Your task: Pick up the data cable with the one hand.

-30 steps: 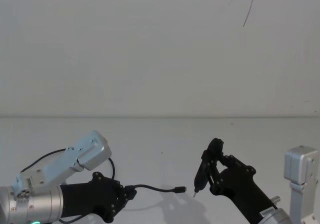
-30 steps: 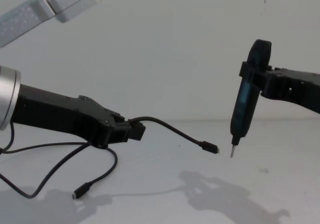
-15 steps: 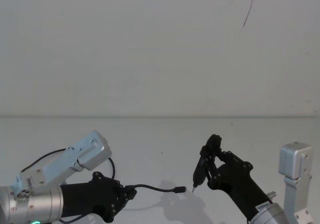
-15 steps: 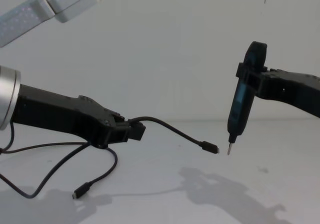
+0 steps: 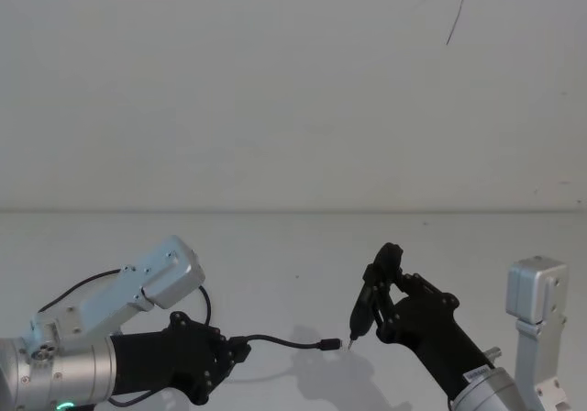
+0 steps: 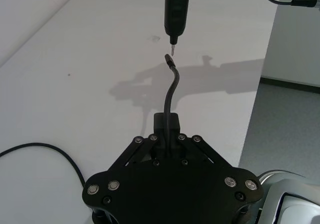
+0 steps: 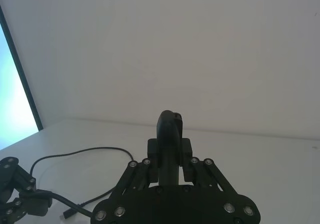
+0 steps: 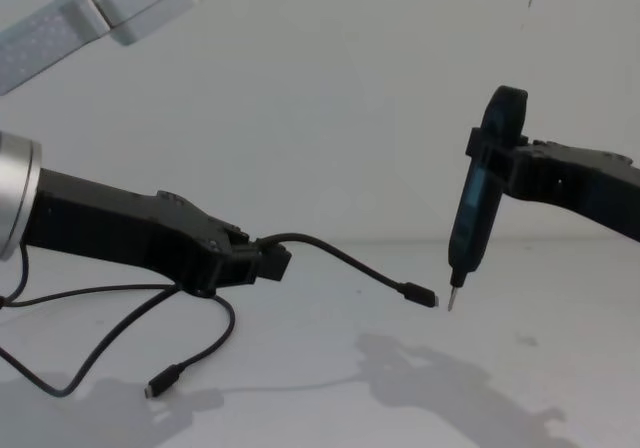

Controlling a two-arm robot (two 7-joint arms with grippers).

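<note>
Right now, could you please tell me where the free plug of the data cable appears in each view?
Head view: the plug is low, right of centre.
Left wrist view: plug near the top, beyond the left end effector.
Right wrist view: cannot tell.
Chest view: plug right of centre.
Shared landmark: the screwdriver tip beside it.

- The data cable (image 8: pixel 330 256) disappears into the left gripper (image 8: pixel 262 263), so the gripped stretch is hidden.
- The cable's loop runs off the chest view's left edge.
- The screwdriver (image 7: pixel 168 149) tip is hidden behind the right gripper (image 7: pixel 170 176) in the right wrist view only.
</note>
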